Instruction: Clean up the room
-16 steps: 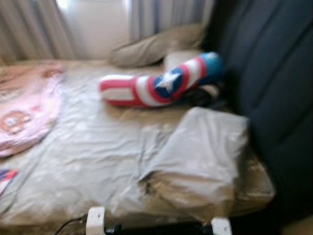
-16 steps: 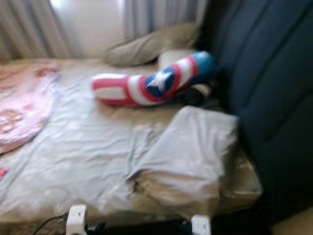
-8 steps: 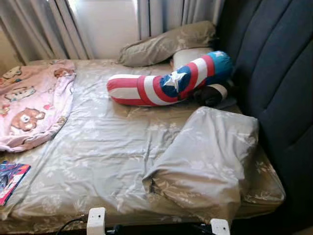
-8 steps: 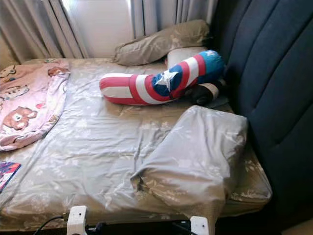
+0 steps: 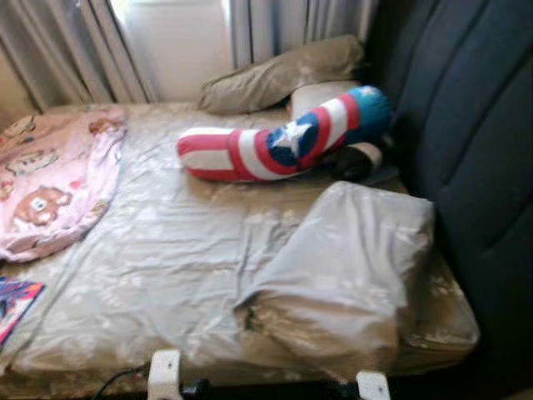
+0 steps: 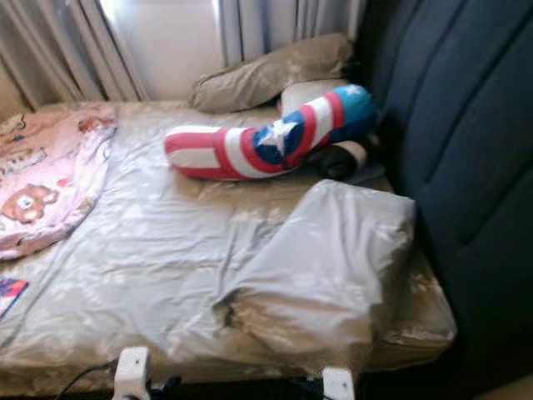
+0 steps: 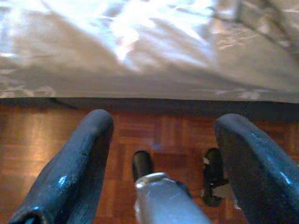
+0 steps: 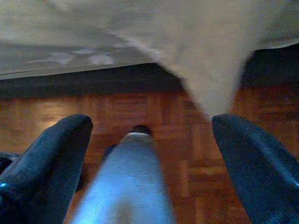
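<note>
A bed (image 5: 166,250) with a crumpled grey floral sheet lies before me. On it rests a long bolster (image 5: 283,146) with red and white stripes, a blue end and a white star. A folded-over grey cover (image 5: 341,275) bulges at the near right corner. A pink bear-print blanket (image 5: 50,179) lies at the left, and a colourful book (image 5: 15,304) near the left front edge. My left gripper (image 7: 164,126) hangs open over parquet floor (image 7: 60,130) below the bed's edge. My right gripper (image 8: 152,128) hangs open too, under a drooping corner of cloth (image 8: 205,70).
A tan pillow (image 5: 279,75) and a pale one (image 5: 321,92) lie at the back by grey curtains (image 5: 75,50). A dark padded headboard (image 5: 466,133) runs along the right. A dark object (image 5: 358,160) sits beside the bolster. Two white blocks (image 5: 164,371) show at the bottom edge.
The camera has swayed slightly and the picture went from blurred to sharp and a little soft again. Nothing on the bed has moved.
</note>
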Controlling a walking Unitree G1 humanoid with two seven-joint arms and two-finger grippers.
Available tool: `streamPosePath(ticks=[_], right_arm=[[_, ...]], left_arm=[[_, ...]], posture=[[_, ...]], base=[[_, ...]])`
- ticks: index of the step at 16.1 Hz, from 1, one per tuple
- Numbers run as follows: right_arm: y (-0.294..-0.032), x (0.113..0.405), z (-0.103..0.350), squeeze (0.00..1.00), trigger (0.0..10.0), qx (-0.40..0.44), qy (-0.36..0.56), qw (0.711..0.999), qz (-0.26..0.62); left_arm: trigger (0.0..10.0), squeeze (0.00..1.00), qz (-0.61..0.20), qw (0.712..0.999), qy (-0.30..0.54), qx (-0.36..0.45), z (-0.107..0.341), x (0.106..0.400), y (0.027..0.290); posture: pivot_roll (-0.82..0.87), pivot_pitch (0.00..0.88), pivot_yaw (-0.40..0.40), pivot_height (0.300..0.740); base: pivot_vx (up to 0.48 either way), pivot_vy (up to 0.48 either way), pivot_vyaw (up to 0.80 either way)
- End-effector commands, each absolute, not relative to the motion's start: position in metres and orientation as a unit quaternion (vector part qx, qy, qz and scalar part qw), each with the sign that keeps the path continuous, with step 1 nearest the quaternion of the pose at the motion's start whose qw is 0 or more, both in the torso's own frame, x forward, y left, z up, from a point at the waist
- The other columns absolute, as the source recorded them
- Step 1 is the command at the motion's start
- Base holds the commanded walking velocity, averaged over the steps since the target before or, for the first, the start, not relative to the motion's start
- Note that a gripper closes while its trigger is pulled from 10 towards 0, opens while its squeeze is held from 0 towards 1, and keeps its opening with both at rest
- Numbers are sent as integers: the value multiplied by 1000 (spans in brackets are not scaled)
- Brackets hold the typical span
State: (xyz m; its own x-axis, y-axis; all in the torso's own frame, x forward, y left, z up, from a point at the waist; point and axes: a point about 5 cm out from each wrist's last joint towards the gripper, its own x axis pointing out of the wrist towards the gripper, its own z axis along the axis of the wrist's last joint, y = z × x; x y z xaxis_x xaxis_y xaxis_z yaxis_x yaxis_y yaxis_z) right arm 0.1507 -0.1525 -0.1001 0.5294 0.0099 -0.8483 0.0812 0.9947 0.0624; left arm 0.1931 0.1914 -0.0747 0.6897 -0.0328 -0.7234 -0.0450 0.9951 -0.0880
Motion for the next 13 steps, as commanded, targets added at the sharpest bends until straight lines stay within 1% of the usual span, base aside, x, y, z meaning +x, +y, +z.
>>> streamPosePath(ticks=[1, 6, 10, 12, 13], right_arm=[[-152, 151, -100, 0, 10000, 51, 481, 875, -24], [-152, 152, -99, 0, 10000, 58, 467, 882, -26], [-153, 152, -98, 0, 10000, 55, 466, 882, -26], [-153, 152, -99, 0, 10000, 55, 466, 882, -28], [-153, 152, -99, 0, 10000, 55, 466, 883, -29]], left_arm=[[10000, 0, 3, 915, 402, -43, -77, 189, 193], [10000, 0, 11, 925, 377, -50, -71, 197, 196], [10000, 0, 3, 936, 346, -63, -61, 213, 193], [10000, 0, -1, 938, 341, -59, -59, 217, 191], [10000, 0, -4, 940, 338, -55, -58, 219, 191]], posture=[[-1, 0, -3, 740], [-3, 0, -6, 740], [1, 0, -7, 740], [-6, 0, -5, 740], [-6, 0, -6, 740]], base=[[0, 0, 0], [0, 0, 0], [0, 0, 0], [0, 480, 0], [0, 0, 0]])
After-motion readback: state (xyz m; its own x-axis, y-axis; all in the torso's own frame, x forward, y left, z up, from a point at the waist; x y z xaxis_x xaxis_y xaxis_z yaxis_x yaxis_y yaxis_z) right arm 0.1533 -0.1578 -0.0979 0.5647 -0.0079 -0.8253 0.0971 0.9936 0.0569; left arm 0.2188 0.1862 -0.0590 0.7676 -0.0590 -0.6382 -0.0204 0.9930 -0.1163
